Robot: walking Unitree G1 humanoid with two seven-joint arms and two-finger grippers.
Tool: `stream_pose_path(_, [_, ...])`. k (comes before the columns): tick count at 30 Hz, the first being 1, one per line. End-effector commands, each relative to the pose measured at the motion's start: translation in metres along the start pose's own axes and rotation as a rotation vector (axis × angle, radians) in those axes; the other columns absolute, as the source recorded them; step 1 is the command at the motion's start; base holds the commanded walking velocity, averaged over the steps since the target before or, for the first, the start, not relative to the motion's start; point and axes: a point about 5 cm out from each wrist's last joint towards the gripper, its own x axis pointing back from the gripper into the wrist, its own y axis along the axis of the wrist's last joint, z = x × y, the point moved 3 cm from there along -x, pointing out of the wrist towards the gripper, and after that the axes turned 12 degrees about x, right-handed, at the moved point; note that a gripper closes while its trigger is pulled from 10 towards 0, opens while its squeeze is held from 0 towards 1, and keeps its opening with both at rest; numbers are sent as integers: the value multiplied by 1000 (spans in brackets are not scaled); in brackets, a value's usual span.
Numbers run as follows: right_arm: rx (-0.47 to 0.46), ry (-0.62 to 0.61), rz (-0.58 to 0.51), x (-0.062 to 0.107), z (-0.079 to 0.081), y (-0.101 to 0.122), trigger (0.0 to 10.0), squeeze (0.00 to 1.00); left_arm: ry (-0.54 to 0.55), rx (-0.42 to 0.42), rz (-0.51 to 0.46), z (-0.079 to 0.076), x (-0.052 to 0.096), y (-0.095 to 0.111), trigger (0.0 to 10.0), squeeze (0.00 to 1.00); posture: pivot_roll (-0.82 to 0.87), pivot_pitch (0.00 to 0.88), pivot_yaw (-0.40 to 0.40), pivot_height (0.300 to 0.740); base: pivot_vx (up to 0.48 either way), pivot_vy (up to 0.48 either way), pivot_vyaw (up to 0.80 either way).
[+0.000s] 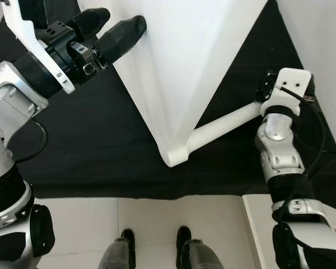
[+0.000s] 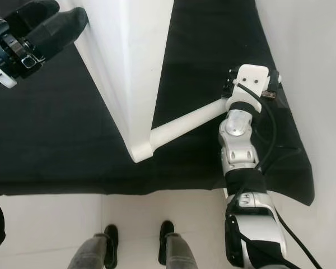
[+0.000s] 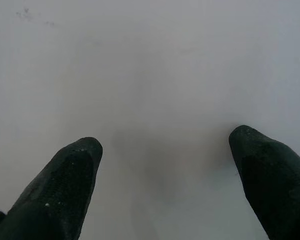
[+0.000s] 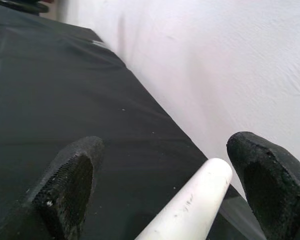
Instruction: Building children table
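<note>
Over the black cloth (image 1: 95, 140) on the table, the white flat tabletop panel (image 1: 179, 61) is standing on edge while the left gripper (image 1: 109, 31), fingers spread, is bracing its far-left face. Reaching from the right, the right gripper (image 4: 165, 187) is straddling, jaws apart, the free end of the white round table leg (image 1: 221, 126). This looks like the leg-fitting step: the leg's long axis is running from the panel's near corner out to the right, and it probably needs gripping and seating home.

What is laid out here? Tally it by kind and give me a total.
White table parts: 2, the tabletop and the leg
Black cloth: 1
Tools: 0
Total: 3
</note>
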Motion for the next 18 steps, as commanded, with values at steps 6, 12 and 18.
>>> stream_pose_path(6, [110,67,65,11,-5,-17,10000,0,23,-20,11,5,0,-6,10000,0,50,450,-26,740,0,0,0])
stream_pose_path(12, [117,22,59,13,-28,-10,10000,0,44,-37,-16,10,-1,-8,10000,0,-5,424,-53,740,0,0,0])
stream_pose_path(18, [168,27,8,14,-34,1,10000,0,72,-44,-28,15,0,-15,10000,0,-23,383,-56,740,0,0,0])
